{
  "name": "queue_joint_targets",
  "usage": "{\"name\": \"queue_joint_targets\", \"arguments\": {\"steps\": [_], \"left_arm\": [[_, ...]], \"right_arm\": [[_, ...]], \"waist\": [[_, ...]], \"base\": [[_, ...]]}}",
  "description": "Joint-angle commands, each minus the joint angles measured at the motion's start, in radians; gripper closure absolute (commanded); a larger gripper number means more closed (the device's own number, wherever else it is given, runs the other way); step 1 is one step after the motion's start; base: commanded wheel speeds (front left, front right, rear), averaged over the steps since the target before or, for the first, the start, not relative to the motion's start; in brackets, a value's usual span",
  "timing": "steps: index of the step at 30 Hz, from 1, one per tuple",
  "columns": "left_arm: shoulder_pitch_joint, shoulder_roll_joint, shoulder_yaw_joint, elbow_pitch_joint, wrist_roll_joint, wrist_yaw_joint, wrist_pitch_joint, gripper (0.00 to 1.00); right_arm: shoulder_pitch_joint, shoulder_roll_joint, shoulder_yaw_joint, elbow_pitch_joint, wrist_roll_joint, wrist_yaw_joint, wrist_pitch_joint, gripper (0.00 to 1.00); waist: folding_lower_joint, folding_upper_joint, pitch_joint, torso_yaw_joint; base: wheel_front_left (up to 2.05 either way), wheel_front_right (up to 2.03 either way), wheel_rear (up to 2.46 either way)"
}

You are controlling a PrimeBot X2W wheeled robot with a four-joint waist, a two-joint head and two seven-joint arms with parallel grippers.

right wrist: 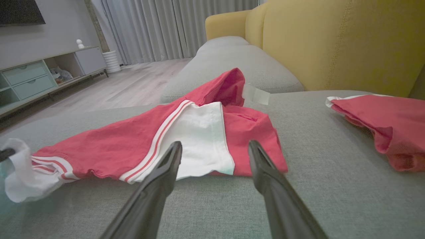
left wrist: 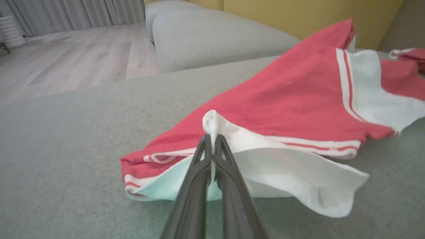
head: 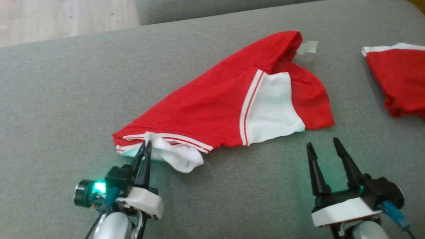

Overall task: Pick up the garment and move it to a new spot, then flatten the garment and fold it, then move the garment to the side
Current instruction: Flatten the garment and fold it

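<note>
Looking down at a red garment (head: 212, 103) with white panels and red-and-white striped trim, lying rumpled on a grey sofa cushion (head: 49, 116). Stretching diagonally from the near left toward the far right, with a pale label (head: 307, 47) poking out at the far end.

Gripping the garment's near left corner with the left gripper (head: 147, 143), both dark fingers pressed tight together on a white fold. Seeing, in the left wrist view, that fold bunching into a small peak just past the fingertips (left wrist: 207, 146), with the red body spreading away beyond and to the right, and a loose white flap sagging onto the cushion beside the fingers.

Keeping the right gripper (head: 322, 142) spread wide and empty, poised just off the garment's near right edge, apart from the cloth in the head view. Pointing, in the right wrist view, toward the white panel, with the hem lying just ahead of the spread fingers.

Noting a second red piece (head: 401, 86) with a white edge, sitting well apart at the far right of the same cushion. Noting also a yellow sofa back (right wrist: 332, 43) rising behind the seat and a pale wood floor (head: 49, 20) beyond the cushion's far left.
</note>
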Motion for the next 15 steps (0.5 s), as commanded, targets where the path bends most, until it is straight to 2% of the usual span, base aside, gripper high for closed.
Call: {"name": "queue_joint_targets", "arguments": {"steps": [1,10,15], "left_arm": [[-0.002,0.009,0.042,-0.055,-0.01,0.011,-0.016,1.0],[0.067,0.085,0.142,-0.273,-0.059,0.044,0.01,1.0],[0.08,0.125,0.195,-0.322,-0.083,0.056,0.029,1.0]], "right_arm": [[-0.005,-0.005,0.011,-0.026,0.005,-0.001,-0.004,0.0],[0.003,-0.005,-0.09,0.095,-0.007,-0.001,-0.004,0.0],[-0.012,-0.005,-0.068,0.176,-0.056,-0.001,-0.004,0.0]], "waist": [[0.0,0.0,-0.013,0.022],[0.0,0.0,-0.049,0.106],[0.0,0.0,-0.047,0.128]], "base": [[0.0,0.0,0.0],[0.0,0.0,0.0],[0.0,0.0,0.0]]}}
